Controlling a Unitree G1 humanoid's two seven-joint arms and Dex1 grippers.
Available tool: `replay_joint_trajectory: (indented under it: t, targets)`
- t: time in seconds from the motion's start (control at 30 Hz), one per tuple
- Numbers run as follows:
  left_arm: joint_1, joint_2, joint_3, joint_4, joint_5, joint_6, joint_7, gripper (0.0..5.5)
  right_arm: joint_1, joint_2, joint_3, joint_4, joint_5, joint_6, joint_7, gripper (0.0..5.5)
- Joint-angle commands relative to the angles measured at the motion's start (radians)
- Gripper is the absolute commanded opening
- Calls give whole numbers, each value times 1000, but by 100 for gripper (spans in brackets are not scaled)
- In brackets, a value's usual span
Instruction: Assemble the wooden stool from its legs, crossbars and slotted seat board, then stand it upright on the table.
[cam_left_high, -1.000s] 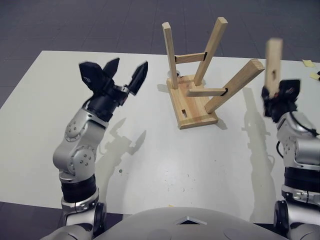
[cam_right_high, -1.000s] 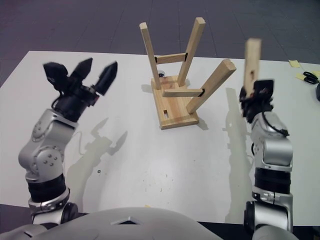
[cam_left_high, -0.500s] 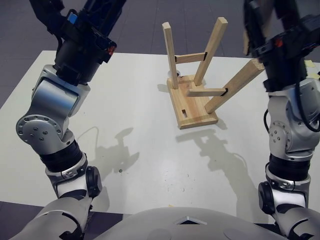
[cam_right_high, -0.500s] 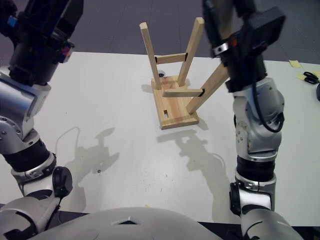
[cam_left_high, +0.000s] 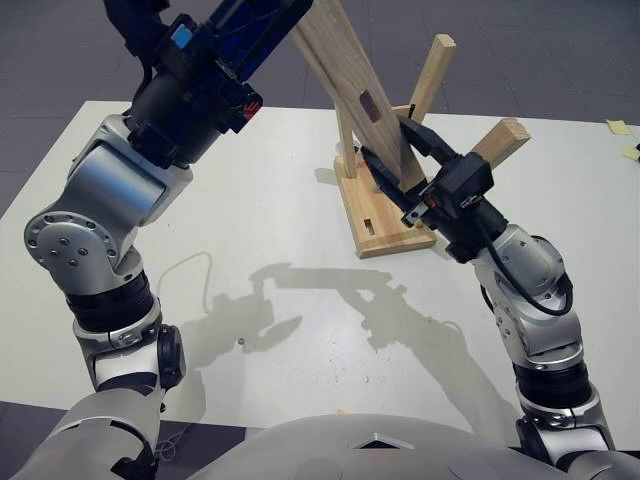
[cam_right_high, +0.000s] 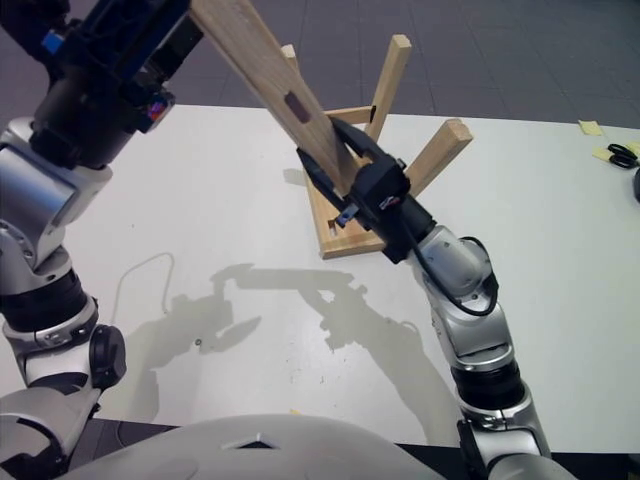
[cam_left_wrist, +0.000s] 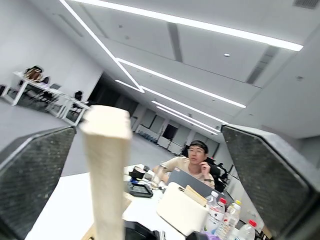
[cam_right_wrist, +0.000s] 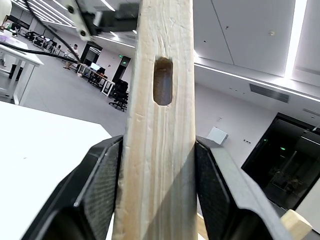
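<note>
A loose wooden leg (cam_left_high: 350, 75) with an oval mortise hole slants up over the table's middle. My right gripper (cam_left_high: 390, 142) is shut on its lower part, a finger pressed on each side (cam_right_wrist: 102, 185). My left gripper (cam_left_wrist: 147, 135) is raised at the upper left and open. Its fingers (cam_left_wrist: 35, 175) stand wide on either side of the leg's top end (cam_left_wrist: 106, 170) without touching it. Behind lies the slotted seat board (cam_left_high: 385, 228), flat on the table. Three legs (cam_left_high: 432, 70) and two crossbars (cam_right_high: 343, 116) rise from it.
The white table (cam_left_high: 250, 200) has free room to the left and in front of the seat board. Yellow scraps (cam_left_high: 617, 127) and a pair of scissors (cam_right_high: 620, 152) lie at the far right edge. A small dark speck (cam_left_high: 240, 342) lies near the front.
My right arm swung from the right side to the middle, tilting the leg it holds towards the left. My left arm rose from low on the left, its open gripper now around the leg's top.
</note>
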Motion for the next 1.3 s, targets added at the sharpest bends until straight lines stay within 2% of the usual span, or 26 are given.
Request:
replay_joint_trajectory:
  t: [0.03, 0.27, 0.83, 0.87, 0.93, 1.17, 1.3]
  targets:
    - [-31, 20, -35, 28, 46, 7, 66, 540, 5, 10, 16, -5, -39, -26, 8, 211]
    - [-47, 42, -50, 18, 58, 17, 80, 427, 15, 37, 13, 6, -103, -31, -18, 211]
    - [-44, 44, -99, 29, 252, 29, 11, 161, 19, 82, -10, 11, -119, 2, -47, 211]
    - [-41, 39, -100, 29, 256, 29, 8, 137, 17, 81, -12, 15, -121, 3, -47, 250]
    - [-41, 32, -99, 35, 276, 25, 4, 103, 13, 82, -19, 24, -124, 6, -48, 281]
    - [-53, -2, -87, 62, 339, 5, 1, 102, 12, 86, -33, 42, -138, -2, -56, 397]
    - [-79, 19, -48, 107, 456, -40, 0, 102, 3, 96, -51, 51, -132, 9, -68, 452]
